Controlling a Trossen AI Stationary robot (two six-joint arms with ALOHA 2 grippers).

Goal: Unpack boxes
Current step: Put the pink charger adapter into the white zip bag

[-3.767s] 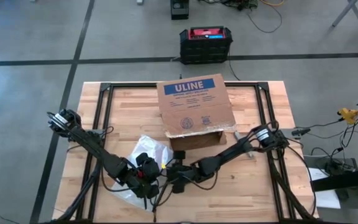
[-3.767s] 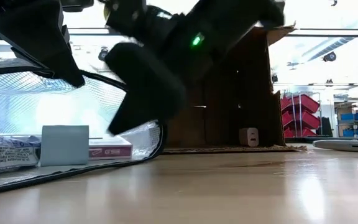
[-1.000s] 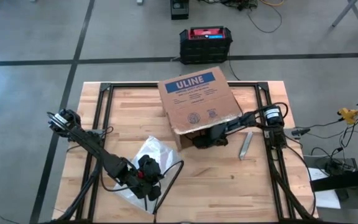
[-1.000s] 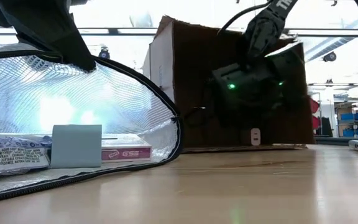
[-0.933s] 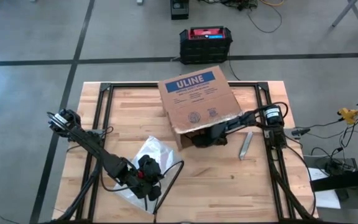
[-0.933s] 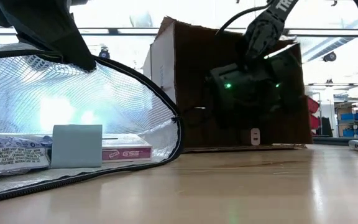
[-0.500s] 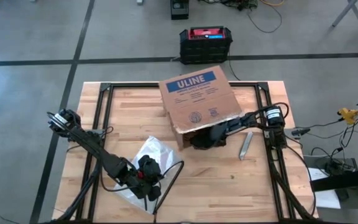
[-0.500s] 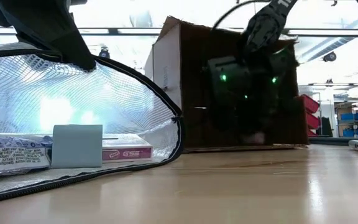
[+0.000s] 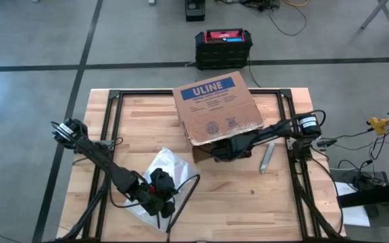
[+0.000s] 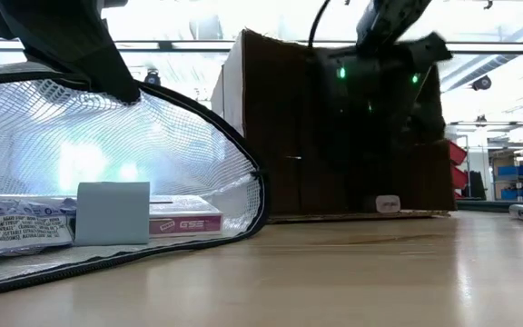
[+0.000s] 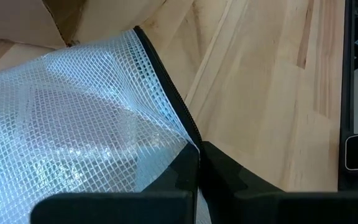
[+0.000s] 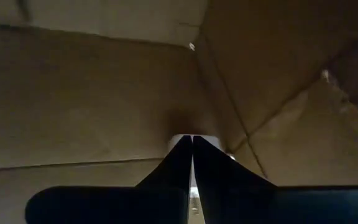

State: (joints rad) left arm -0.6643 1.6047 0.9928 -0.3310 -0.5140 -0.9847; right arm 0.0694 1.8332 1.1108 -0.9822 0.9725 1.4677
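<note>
The brown cardboard box (image 9: 218, 108) with the blue ULINE label lies on its side at the table's far middle, its opening toward the near edge. My right gripper (image 12: 191, 148) reaches into it from the right, shut, up under the upper wall (image 10: 370, 68). A small white thing (image 10: 387, 203) lies on the box's floor; something white (image 12: 191, 138) also shows just past the fingertips. At the near left, my left gripper (image 11: 197, 158) is shut on a clear mesh bag (image 9: 155, 172), which rests on the table with its mouth held open (image 10: 107, 145). My left gripper pinches the bag's black zipper rim (image 11: 188, 134) between its two fingers, coming slantwise from above. The rim slopes down from the hold (image 10: 130, 91), and the bag's lower side lies on the table. Of my right gripper, I cannot tell whether it touches the white thing or the box.
Inside the bag lie a pale blue-grey block (image 10: 112, 213), a pink carton (image 10: 184, 221) and a printed packet (image 10: 12, 227). A silver strip (image 9: 267, 156) lies right of the box. A black-and-red case (image 9: 223, 46) stands on the floor beyond the table.
My right gripper has moved from near the table's middle into the box and turned a good way, staying shut. The small white thing on the box's floor stood upright before and now lies flatter, a little farther toward the table's right.
</note>
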